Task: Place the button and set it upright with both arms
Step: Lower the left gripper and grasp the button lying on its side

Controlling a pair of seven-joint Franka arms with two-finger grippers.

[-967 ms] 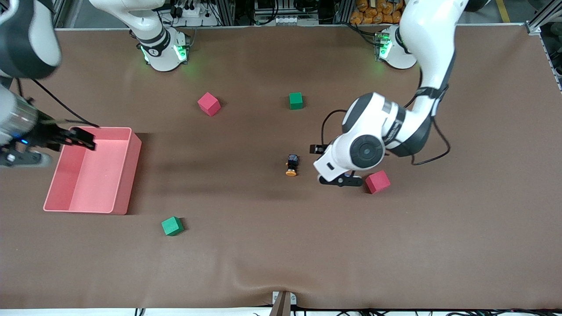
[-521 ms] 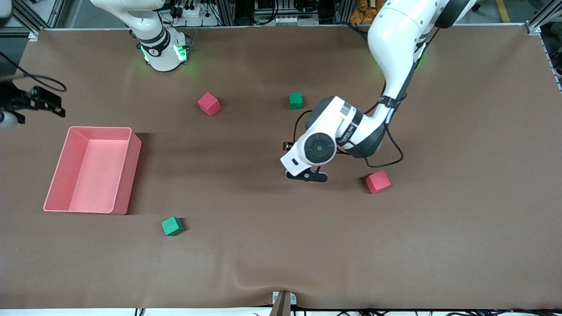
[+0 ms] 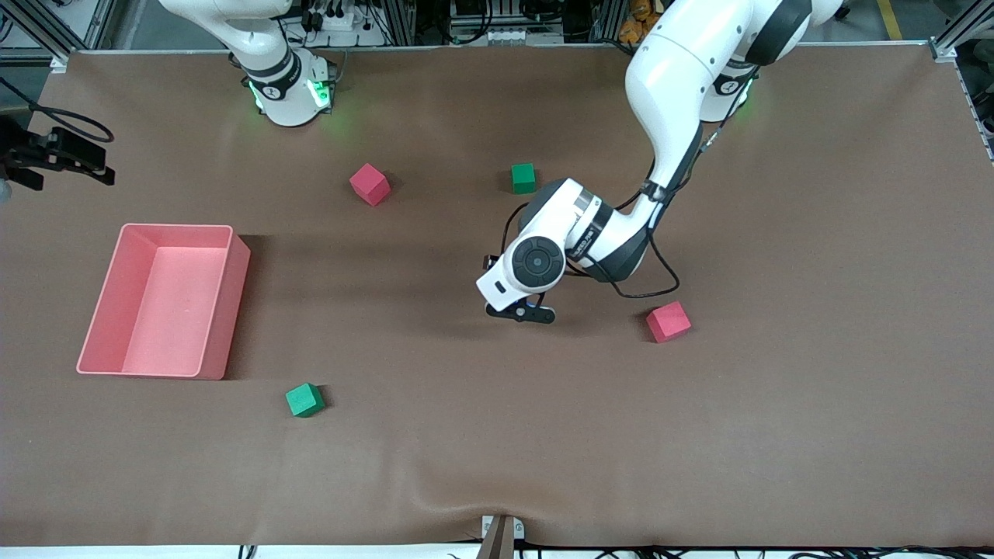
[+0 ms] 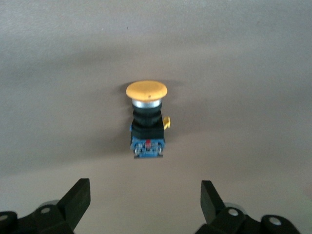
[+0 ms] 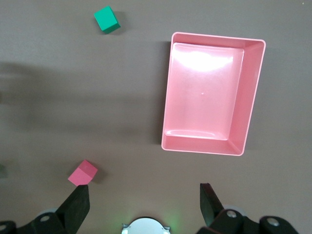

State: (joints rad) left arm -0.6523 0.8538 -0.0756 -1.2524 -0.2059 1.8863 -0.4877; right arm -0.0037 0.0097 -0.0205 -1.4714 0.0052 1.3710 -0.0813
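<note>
On the table [image 3: 815, 435] there is one button [image 4: 146, 122], two red cubes [image 3: 369, 184] [image 3: 668, 322], two green cubes [image 3: 523, 178] [image 3: 304, 400] and one pink bin [image 3: 225, 310]. Two white arms reach over it, each with one black gripper: the left gripper [image 4: 145, 200] and the right gripper [image 5: 145, 201].

button [image 4: 146, 122] lying on its side on the table [image 3: 776, 427] under the left gripper [image 4: 145, 204], bin [image 3: 219, 310] at the right arm's end, four cubes scattered around
</note>
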